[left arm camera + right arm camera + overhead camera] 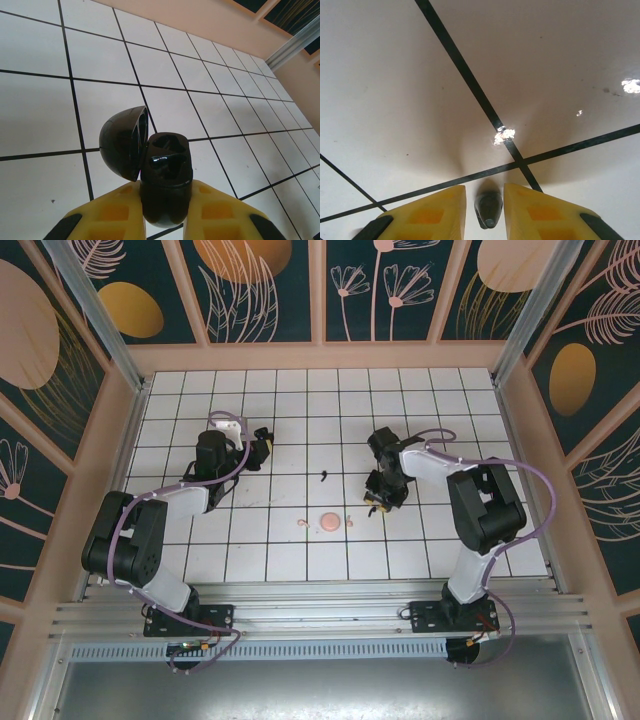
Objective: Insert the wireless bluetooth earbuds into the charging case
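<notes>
My left gripper (165, 186) is shut on the black charging case (166, 167), held upright above the tiles. Its lid (122, 142) hangs open to the left, and both sockets are empty. From above, the left gripper (262, 443) is at the left middle. My right gripper (484, 188) is down at the tile with a black earbud (488, 209) lying between its yellow fingers (432, 212). The jaws stand narrowly open, with a thin gap on the left side. In the top view, the right gripper (377, 504) is at centre right.
A small dark piece (325, 477) lies on the tiles between the arms. A round pink case (329, 523) sits nearer the front, with tiny pink pieces (302, 525) beside it. Wooden walls ring the white grid table (270, 560).
</notes>
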You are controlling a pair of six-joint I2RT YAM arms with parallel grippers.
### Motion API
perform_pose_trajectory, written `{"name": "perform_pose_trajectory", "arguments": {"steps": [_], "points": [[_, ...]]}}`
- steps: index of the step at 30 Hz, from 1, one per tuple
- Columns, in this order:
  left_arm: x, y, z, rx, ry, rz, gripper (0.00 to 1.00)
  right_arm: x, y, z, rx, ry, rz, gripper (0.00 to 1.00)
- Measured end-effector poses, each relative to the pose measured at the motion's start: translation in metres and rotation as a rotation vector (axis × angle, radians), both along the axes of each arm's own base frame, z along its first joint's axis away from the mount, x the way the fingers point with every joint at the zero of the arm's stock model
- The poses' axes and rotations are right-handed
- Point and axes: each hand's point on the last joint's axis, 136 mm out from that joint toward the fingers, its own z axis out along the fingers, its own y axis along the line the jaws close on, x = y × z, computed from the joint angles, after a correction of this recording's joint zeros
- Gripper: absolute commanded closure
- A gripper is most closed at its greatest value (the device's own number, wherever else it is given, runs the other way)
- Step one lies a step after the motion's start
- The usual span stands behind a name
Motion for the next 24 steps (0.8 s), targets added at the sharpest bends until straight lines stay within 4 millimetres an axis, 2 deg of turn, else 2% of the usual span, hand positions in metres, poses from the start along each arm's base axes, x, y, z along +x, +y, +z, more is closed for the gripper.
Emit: {"name": "perform_pose_trajectory", "arguments": {"steps": [15,24], "points": [[0.0000,0.0000,-0.0001,0.002,-0.001,-0.001,0.95,-0.0048,0.0035,-0.0057,-0.007,0.019,0.025,0.78],[-0.0006,0.0002,-0.0011,0.004,0.004,-0.001,0.95,-0.0052,0.0031,-0.0061,-0.010,0.022,0.040,0.76]]}}
